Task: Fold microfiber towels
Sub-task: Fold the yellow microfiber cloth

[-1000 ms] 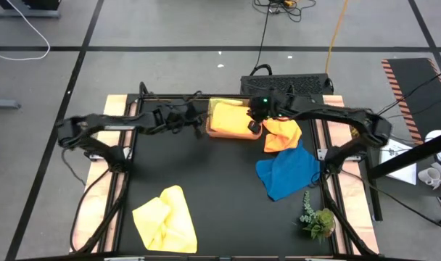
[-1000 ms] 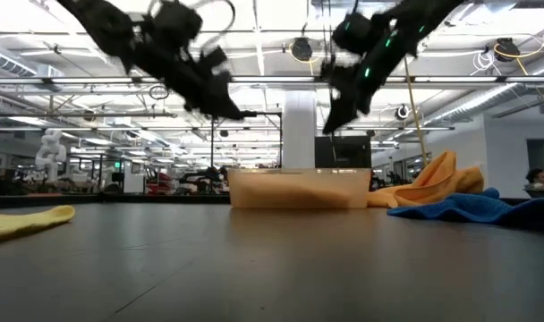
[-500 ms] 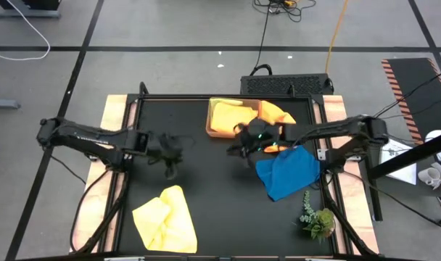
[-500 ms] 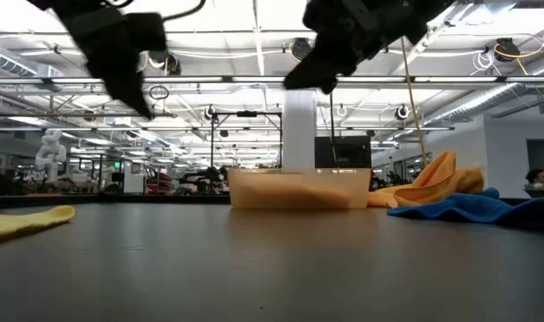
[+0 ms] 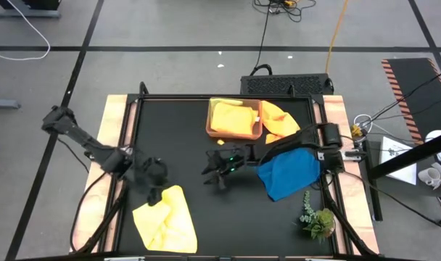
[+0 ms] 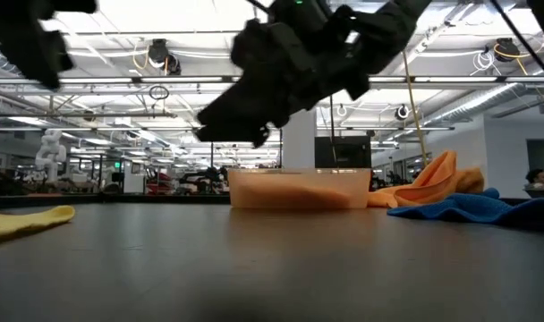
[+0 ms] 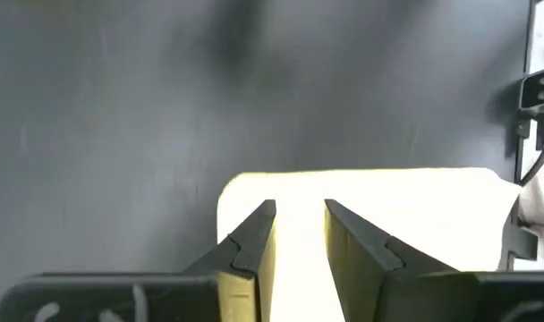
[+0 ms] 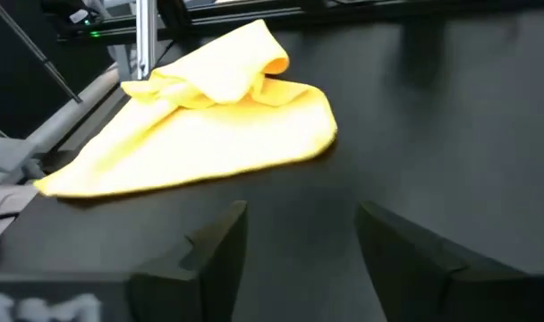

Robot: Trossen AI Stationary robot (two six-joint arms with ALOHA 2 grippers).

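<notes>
— Black tabletop [image 5: 191, 145]: status?
— Yellow towel [image 5: 166, 221] lies crumpled at the near left corner. My left gripper [image 5: 154, 194] hovers above its edge, fingers narrowly parted, empty; my right gripper [image 5: 219, 172] spread, empty, facing it for pickup.

You have a matt black desk [image 5: 184, 152], smooth, with pale wood [image 5: 115, 105] showing along its side edges. The yellow towel [image 5: 166, 221] at the lower left of the high view is soft, fuzzy cloth, dull rather than shiny; the blue towel [image 5: 286, 170] and the orange towel [image 5: 275, 119] look the same. The tray [image 5: 235, 135] at upper centre looks like smooth brown plastic. Both arms are dark, matt plastic or metal.
</notes>
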